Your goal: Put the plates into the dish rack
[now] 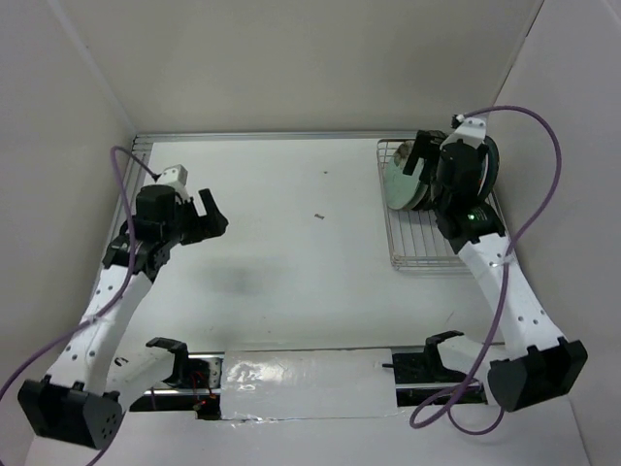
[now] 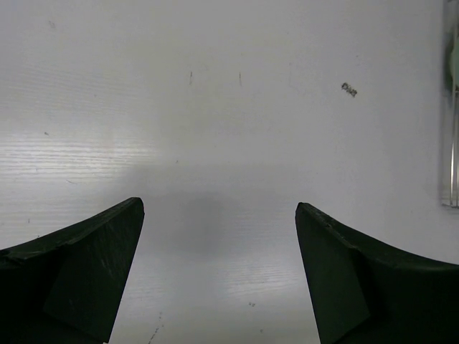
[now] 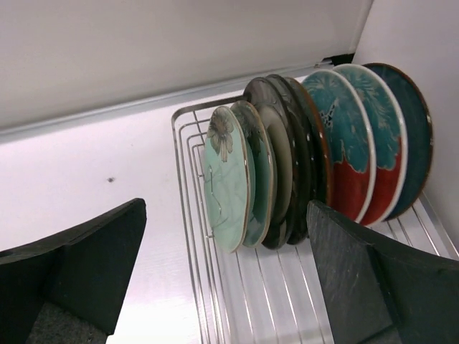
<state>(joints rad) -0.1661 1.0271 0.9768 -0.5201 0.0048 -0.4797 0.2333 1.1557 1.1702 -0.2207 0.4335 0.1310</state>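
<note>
Evidently near done: plates (image 3: pixel 315 158) standing on edge, packed face to face at far end of dish rack (image 3: pixel 188 236), back-right of worktop (image 1: pixel 291 214). Spread wide, right gripper (image 3: pixel 226 208) close above them, pinching nothing; left gripper (image 2: pixel 219 204) likewise spread, over worktop, well apart. Glossy ceramic, so prob. stiff, heavyish, slippery, chip-prone (esp. rim vs wire). Best hold: pinch across top rim, approx. centred, lift straight up.
</note>
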